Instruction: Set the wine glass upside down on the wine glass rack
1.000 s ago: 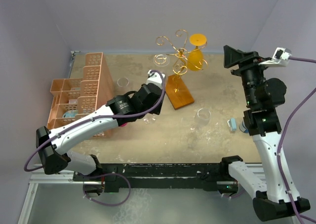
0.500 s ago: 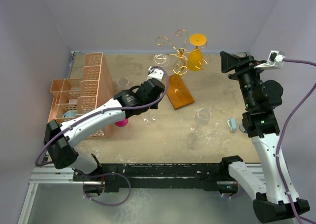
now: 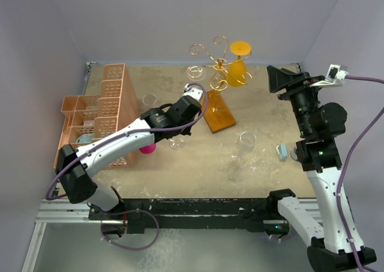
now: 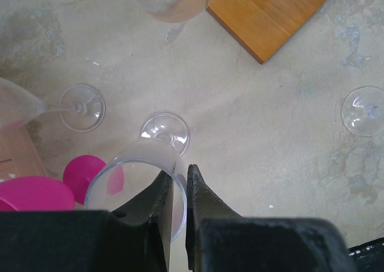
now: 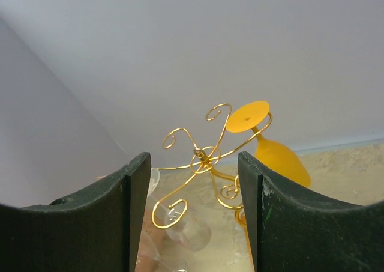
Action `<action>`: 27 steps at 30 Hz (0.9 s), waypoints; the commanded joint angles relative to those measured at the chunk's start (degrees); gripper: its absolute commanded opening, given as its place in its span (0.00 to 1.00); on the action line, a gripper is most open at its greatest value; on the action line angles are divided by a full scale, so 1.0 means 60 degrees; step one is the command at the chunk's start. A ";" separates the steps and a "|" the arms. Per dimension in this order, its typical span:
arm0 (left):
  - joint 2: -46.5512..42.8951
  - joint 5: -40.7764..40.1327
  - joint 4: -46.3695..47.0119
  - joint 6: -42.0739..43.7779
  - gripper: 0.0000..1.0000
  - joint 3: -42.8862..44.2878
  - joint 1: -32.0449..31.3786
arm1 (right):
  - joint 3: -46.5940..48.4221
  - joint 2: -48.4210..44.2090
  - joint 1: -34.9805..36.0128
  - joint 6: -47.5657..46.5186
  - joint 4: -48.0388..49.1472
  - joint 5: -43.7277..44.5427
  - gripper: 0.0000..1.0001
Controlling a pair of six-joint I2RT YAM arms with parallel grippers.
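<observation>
My left gripper is shut on the rim of a clear wine glass, with one finger inside the bowl and one outside. The glass's foot points down at the table. In the top view this glass is just under the left wrist. The wine glass rack is gold wire on a wooden base and stands just right of the gripper. A yellow glass hangs upside down on it. My right gripper is open and empty, raised and facing the rack.
An orange lattice crate stands at the left. A pink glass sits beside the held glass. Clear glasses stand at the back left and centre right. A small blue object lies by the right arm.
My left arm has moved down slightly, while the clear glass at its fingers stays about where it was. The right wrist has shifted slightly.
</observation>
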 commanded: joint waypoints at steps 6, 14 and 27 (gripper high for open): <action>-0.0425 0.1024 -0.0685 0.0157 0.00 0.0856 0.0011 | -0.0211 -0.0914 -0.0023 -0.0075 0.0423 -0.0967 0.62; -0.2017 0.2857 -0.0664 -0.0015 0.00 0.1361 0.0011 | -0.0641 -0.1490 -0.0028 0.0304 0.0808 -0.1882 0.62; -0.4004 0.5634 0.3400 -0.2281 0.00 0.1667 0.0011 | -0.0567 -0.1565 -0.0031 0.1082 0.1999 -0.3274 0.68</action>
